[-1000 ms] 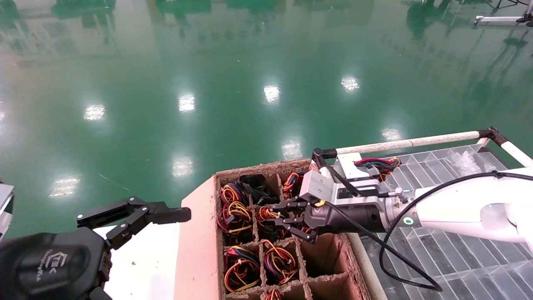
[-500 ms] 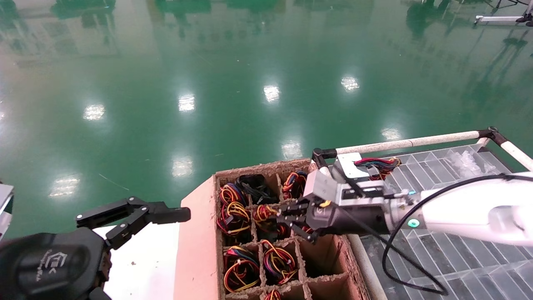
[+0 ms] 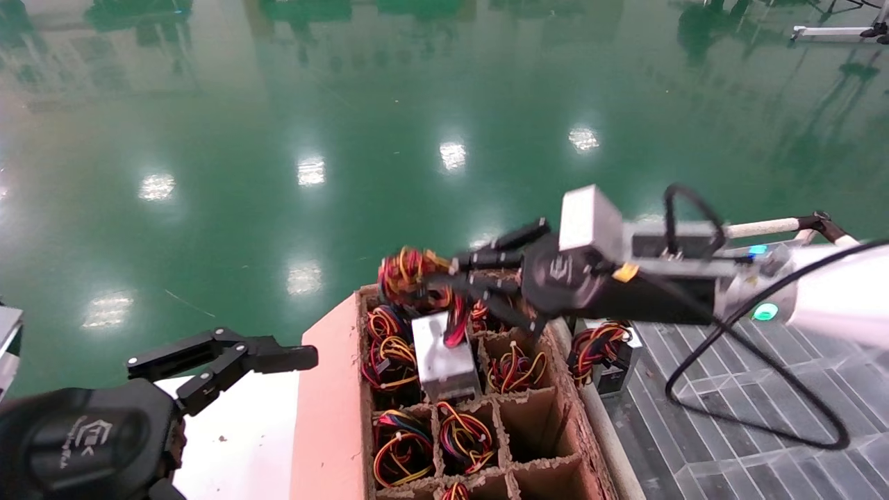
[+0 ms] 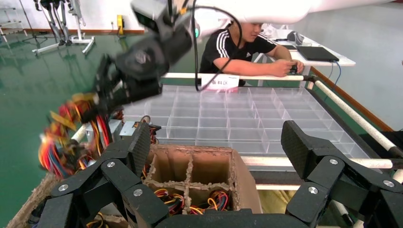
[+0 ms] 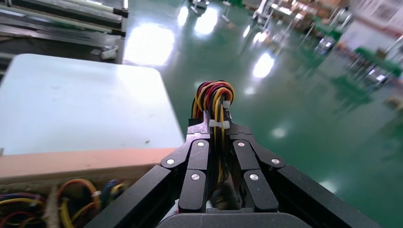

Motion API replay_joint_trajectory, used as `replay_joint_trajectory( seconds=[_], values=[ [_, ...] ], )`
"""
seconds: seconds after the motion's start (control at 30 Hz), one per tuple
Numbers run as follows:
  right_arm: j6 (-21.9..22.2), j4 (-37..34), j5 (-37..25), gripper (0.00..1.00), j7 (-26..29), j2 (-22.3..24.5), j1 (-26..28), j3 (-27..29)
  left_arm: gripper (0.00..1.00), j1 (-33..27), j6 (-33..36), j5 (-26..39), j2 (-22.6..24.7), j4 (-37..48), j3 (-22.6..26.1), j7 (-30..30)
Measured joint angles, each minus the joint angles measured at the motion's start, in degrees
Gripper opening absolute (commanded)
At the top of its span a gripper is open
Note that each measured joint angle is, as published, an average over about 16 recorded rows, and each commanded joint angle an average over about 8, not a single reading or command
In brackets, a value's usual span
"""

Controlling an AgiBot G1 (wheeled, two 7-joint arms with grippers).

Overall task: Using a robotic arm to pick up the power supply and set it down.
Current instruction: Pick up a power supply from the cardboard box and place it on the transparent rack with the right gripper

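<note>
The right gripper point(image 3: 444, 274) is sitting center-right in the head view, above the far end of the brown divided cardboard box point(image 3: 555, 389), and it's clenching the tied wire bundle point(image 3: 410, 274) of the power supply point(image 3: 444, 357), not the metal body itself. In the right wrist view the 2 long black linkage fingers point(image 5: 199, 156) are pinching tight on the red, yellow and black wires point(image 5: 215, 102), with a white zip tie showing right at the tips. The silver-grey metal box is hanging just below the fingers, tilted, its lower end dipping into one of the cardboard compartments in the middle of the frame. The box walls look rough and fibrous, with ragged edges, and several cells are holding more coiled wire bundles point(image 3: 396, 444). Another power supply unit point(image 3: 603, 354) is lying to the right on a clear plastic divided tray point(image 3: 729, 417) framed by white tubing. The left gripper point(image 3: 229, 357) is parked in the lower left of the head view over a white surface point(image 3: 236, 444), fingers spread apart and holding nothing. The floor point(image 3: 347, 104) is glossy green, reflecting the ceiling lights.
</note>
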Motion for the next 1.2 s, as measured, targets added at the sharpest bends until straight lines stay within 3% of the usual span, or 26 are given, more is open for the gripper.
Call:
replay_joint_trajectory(
  seconds=[0.27,0.67,0.97,1.2],
  values=[
    [0.0,11.8,6.6,0.00,3.4,8.3,-0.4,0.1,1.00,0.0,0.0,0.0,0.0,0.0,0.0,0.0],
    [1.9,32.0,16.1,0.00,11.7,27.5,-5.2,1.4,1.00,0.0,0.0,0.0,0.0,0.0,0.0,0.0],
    [4.9,40.8,21.2,0.00,14.3,40.1,-13.8,3.5,1.00,0.0,0.0,0.0,0.0,0.0,0.0,0.0],
    [8.0,41.9,26.5,0.00,11.6,45.0,-24.0,4.5,1.00,0.0,0.0,0.0,0.0,0.0,0.0,0.0]
  ],
)
